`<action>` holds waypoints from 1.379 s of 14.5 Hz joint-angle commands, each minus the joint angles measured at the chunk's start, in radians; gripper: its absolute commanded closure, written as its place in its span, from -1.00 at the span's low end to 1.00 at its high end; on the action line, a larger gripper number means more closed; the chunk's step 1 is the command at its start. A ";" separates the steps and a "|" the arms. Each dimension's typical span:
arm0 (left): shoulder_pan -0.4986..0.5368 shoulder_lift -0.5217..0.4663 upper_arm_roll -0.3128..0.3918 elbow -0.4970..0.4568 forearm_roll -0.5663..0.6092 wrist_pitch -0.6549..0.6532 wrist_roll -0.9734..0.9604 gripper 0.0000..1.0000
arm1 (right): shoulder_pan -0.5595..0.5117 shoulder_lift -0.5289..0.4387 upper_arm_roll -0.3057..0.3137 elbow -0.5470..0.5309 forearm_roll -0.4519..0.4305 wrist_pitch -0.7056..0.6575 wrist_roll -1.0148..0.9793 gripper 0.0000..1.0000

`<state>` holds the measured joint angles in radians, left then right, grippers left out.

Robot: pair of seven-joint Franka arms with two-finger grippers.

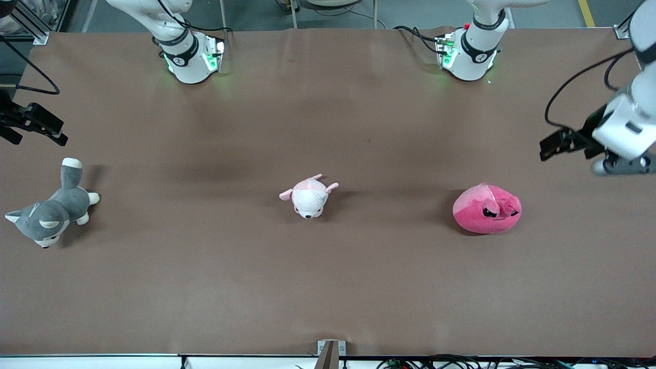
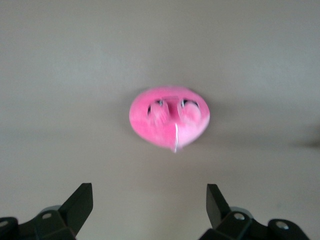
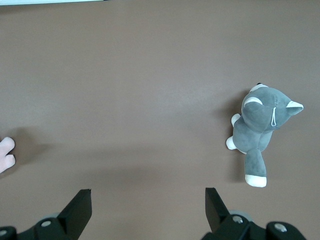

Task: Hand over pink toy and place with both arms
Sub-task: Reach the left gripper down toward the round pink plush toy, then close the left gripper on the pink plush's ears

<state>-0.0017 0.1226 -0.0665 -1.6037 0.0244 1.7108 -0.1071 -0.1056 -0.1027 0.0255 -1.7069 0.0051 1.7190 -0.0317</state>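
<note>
The pink toy (image 1: 487,209), a round hot-pink plush with dark angry eyes, lies on the brown table toward the left arm's end. It also shows in the left wrist view (image 2: 169,117), ahead of the fingers. My left gripper (image 1: 548,147) hangs in the air over the table edge at the left arm's end, apart from the toy, open and empty (image 2: 150,200). My right gripper (image 1: 54,130) is up over the right arm's end of the table, open and empty (image 3: 148,200).
A pale pink-and-white plush animal (image 1: 310,196) lies mid-table; its edge shows in the right wrist view (image 3: 6,155). A grey-and-white plush dog (image 1: 51,210) lies at the right arm's end (image 3: 260,130). A camera mount (image 1: 328,353) stands at the table's near edge.
</note>
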 commanded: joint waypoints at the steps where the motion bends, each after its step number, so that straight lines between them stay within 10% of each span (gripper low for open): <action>1: 0.022 0.093 -0.001 0.036 -0.003 0.085 0.000 -1.00 | -0.016 -0.014 0.013 -0.013 -0.016 0.005 -0.001 -1.00; 15: 0.054 0.173 -0.001 -0.202 -0.093 0.365 -0.117 -0.99 | -0.011 0.001 0.014 -0.014 -0.013 0.004 -0.005 -1.00; 20: 0.054 0.173 -0.002 -0.237 -0.093 0.365 -0.117 -0.64 | -0.009 0.006 0.016 -0.014 -0.013 0.004 0.003 -1.00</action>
<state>0.0495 0.3184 -0.0653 -1.8051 -0.0588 2.0595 -0.2179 -0.1055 -0.0935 0.0291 -1.7135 0.0050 1.7187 -0.0318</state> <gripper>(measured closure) 0.070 0.000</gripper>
